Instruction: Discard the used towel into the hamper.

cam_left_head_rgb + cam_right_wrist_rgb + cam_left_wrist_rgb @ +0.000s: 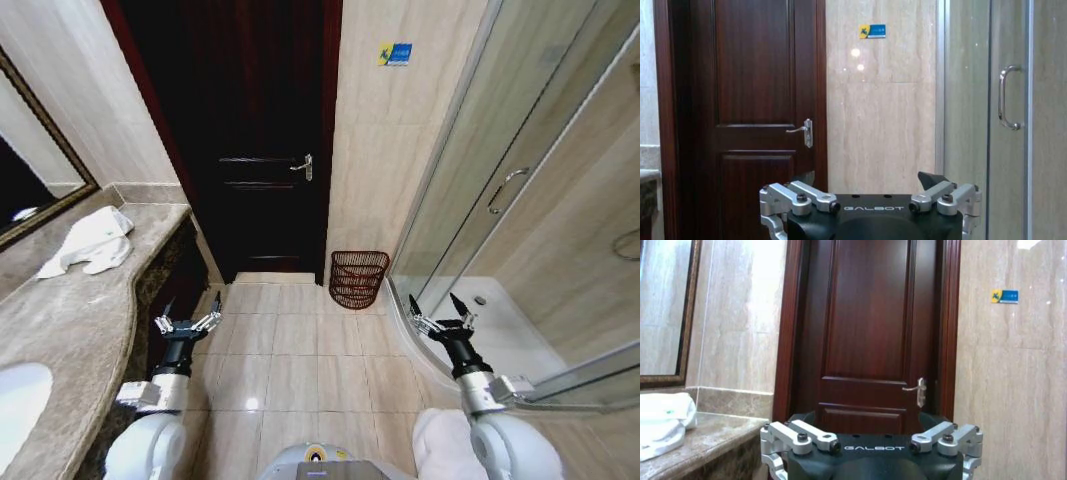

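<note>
Both arms hang low and forward, nothing picked up yet — the left gripper (188,325) and right gripper (441,317) each have fingers spread apart and empty. The soft, crumpled white towel (92,243) lies on the polished marble counter (70,330); the ribbed wire hamper (358,279) stands on the floor tiles against the wall beside the dark wooden door (240,130)

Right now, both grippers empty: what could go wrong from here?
1. The towel lies crumpled far back on the counter, beside the left gripper; a grab may catch only one fold and drag it.
2. The hamper is small, squeezed between door and shower glass; a drop could miss.
</note>
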Robot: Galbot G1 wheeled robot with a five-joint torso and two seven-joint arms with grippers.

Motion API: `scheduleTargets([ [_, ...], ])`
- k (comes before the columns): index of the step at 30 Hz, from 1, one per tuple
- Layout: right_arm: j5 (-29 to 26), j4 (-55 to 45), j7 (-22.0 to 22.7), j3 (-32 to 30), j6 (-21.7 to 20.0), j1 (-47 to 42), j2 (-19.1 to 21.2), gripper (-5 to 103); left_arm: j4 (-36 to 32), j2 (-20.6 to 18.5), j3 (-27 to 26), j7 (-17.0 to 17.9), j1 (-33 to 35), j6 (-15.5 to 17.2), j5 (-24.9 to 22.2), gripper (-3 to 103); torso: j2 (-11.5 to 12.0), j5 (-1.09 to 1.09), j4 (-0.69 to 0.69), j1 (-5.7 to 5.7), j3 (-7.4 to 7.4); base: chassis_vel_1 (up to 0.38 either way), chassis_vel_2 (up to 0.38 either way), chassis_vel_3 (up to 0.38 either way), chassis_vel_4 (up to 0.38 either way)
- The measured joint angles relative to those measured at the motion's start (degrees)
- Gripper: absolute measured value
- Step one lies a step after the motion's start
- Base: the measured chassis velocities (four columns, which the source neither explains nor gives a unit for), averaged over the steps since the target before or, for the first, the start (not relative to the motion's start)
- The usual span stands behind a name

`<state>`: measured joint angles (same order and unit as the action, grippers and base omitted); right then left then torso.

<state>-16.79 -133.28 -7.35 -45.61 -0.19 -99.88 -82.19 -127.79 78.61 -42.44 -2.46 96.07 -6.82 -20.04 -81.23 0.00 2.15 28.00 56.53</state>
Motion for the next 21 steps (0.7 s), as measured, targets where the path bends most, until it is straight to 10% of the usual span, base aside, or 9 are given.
scheduleTargets([
  [21, 3.35, 3.47, -1.15, -0.49, 1.15, 3.35, 0.78, 100, 0.30, -5.99, -0.63, 0.46, -1.07, 4.26, -1.35, 100, 0.02, -0.01, -0.01, -0.01, -0.01, 0.000, 0.000, 0.000, 0.000],
])
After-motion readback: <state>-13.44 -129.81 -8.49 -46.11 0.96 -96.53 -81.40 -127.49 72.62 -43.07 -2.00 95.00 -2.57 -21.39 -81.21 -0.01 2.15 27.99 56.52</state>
